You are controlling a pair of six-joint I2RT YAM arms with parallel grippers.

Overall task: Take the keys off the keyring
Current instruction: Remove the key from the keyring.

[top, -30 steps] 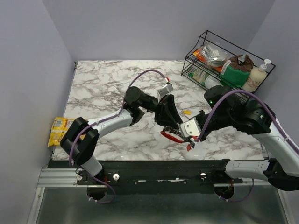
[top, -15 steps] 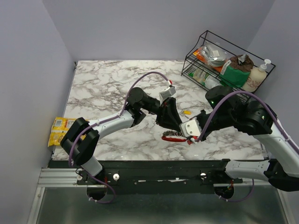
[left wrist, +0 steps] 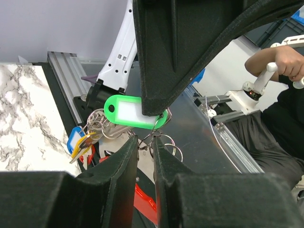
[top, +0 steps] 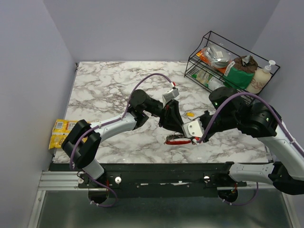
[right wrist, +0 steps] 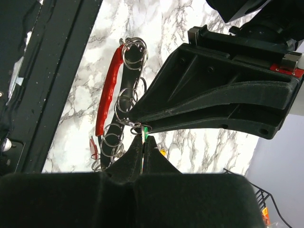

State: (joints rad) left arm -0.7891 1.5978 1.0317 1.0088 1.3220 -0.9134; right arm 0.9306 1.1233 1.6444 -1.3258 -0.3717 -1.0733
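Keyring (right wrist: 108, 97): a long curved clip, bright red along one side and black along the other. It is located over the near half of the table, below the fingertips of the two grippers. It does not touch the surface. A cluster of thin steel split rings (right wrist: 124, 102) is threaded along it.

Green-tagged key (left wrist: 130, 112): plastic head with a white label, joined to the rings at its eyelet end. A blue-tagged key (left wrist: 74, 138) and a yellow-tagged key (left wrist: 81, 144) hang together just beside it.

Right gripper (right wrist: 143, 141): jaws fully closed, pinching the green-tagged key edge-on.

Left gripper (left wrist: 145, 142): jaws a narrow slot apart, with wire rings at the mouth of the slot. Whether they are pinched cannot be determined.

Surroundings: a white marble table with grey veins (top: 104, 85), a black wire rack (top: 198, 46) of packets at its far right corner, and a yellow snack packet (top: 60, 133) at its left edge.
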